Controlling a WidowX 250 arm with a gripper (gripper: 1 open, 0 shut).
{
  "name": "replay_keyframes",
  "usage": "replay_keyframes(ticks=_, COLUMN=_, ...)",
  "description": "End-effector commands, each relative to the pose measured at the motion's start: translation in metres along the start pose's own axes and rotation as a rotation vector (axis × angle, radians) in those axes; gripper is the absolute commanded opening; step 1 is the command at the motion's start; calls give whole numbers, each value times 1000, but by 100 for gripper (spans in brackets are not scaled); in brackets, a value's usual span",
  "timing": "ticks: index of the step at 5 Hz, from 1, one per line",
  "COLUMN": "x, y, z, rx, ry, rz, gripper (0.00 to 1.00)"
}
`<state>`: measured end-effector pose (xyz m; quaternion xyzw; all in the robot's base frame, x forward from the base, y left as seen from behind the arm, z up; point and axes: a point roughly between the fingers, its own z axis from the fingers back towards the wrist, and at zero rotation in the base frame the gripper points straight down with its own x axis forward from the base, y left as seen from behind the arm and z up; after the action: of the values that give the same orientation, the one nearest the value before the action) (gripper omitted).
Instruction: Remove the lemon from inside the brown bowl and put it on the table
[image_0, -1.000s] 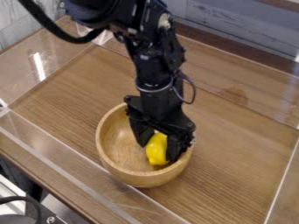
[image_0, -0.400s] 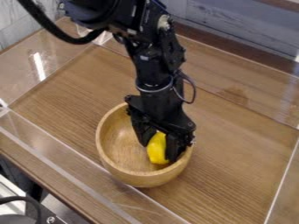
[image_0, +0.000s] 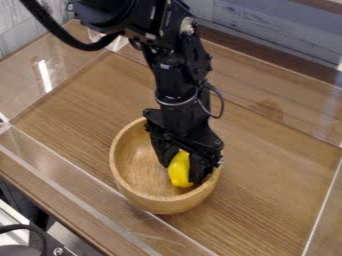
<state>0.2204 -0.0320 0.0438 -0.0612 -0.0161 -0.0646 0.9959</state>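
The lemon, small and bright yellow, lies inside the brown bowl, right of its centre. My gripper points straight down into the bowl. Its black fingers press against the lemon from either side, so it is shut on the lemon. The fruit's upper part is hidden by the gripper body. The lemon still rests low in the bowl. The bowl stands on the table near its front edge.
Clear acrylic walls edge the table on the left and at the front. A black cable loops from the arm at the upper left. Bare wood-grain surface stretches right of the bowl.
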Motion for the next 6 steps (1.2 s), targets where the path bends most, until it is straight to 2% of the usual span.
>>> replay_keyframes(ticks=1, x=1, y=1, z=0, rx=0, ry=-6, rz=0, gripper=0)
replay_keyframes(ticks=6, x=0, y=2, z=-3, rx=-4, ry=1, rz=-3, gripper=0)
